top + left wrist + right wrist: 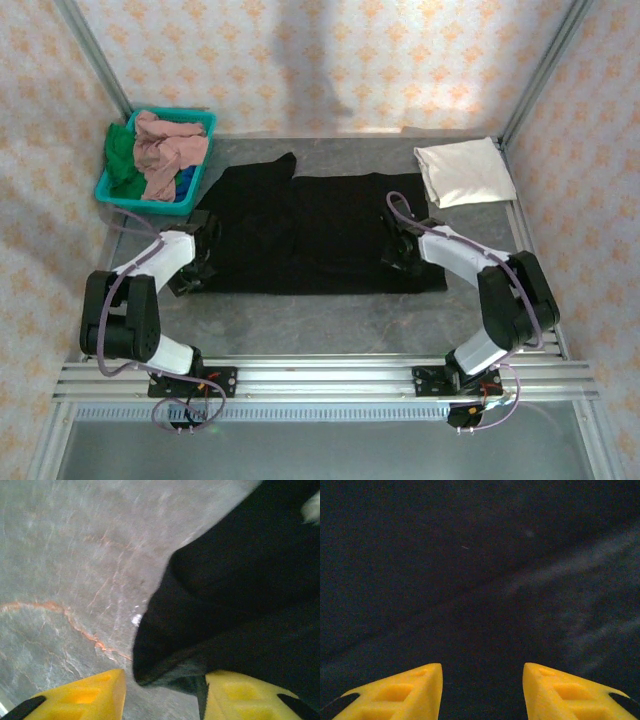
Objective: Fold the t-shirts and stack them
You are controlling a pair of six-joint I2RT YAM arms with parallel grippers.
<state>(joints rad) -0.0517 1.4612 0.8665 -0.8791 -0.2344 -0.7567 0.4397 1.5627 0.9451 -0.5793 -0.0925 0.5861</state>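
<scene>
Grey marbled desk, black t-shirt spread across its middle.
We see the left jaws apart at the shirt's 9 o'clock edge, a cloth corner between them, the right jaws apart over its 3 o'clock end. A folded cream-white t-shirt lies at 2 o'clock; pink, green and blue ones sit in the teal basket at 10 o'clock.

Black t-shirt lies spread flat mid-tabletop, one sleeve pointing far-left. Left pincer sits low at its left edge, right pincer low over its right part. Cream-white t-shirt lies folded at the far right corner. Teal basket at far left holds a heaped pink t-shirt, green t-shirt and blue t-shirt.
</scene>
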